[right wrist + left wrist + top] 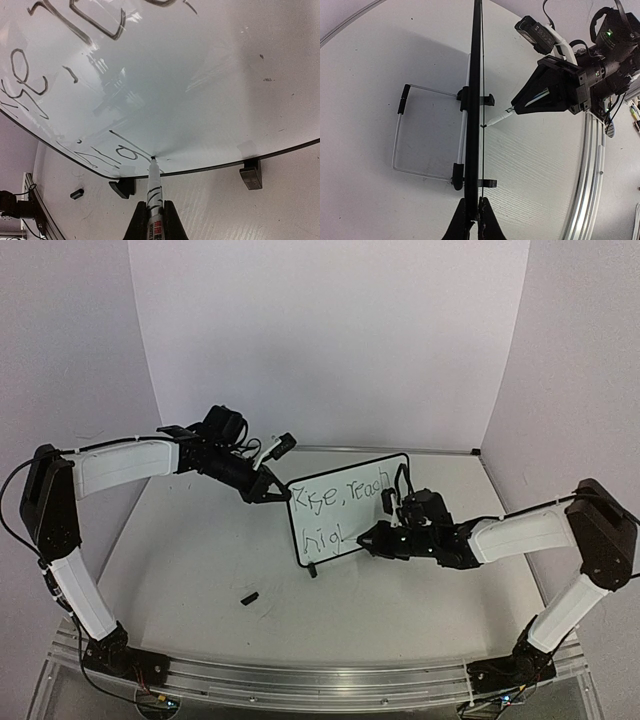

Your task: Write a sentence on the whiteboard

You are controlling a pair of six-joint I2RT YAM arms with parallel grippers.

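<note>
The whiteboard (330, 516) stands upright mid-table on its two black feet (250, 176). The sentence (340, 492) on it reads roughly "Rise, reach" with "hig" below. My left gripper (272, 492) is shut on the board's left edge; in the left wrist view (475, 212) the board (476, 100) shows edge-on between the jaws. My right gripper (372, 538) is shut on a white marker (154, 192). Its tip touches the board's lower part (200, 75), just right of the last stroke of the lettering (117, 149).
A small black marker cap (249, 596) lies on the table in front of the board, also in the right wrist view (76, 193). A wire stand (400, 135) props the board from behind. Purple walls enclose the table; an aluminium rail (320, 675) runs along the near edge.
</note>
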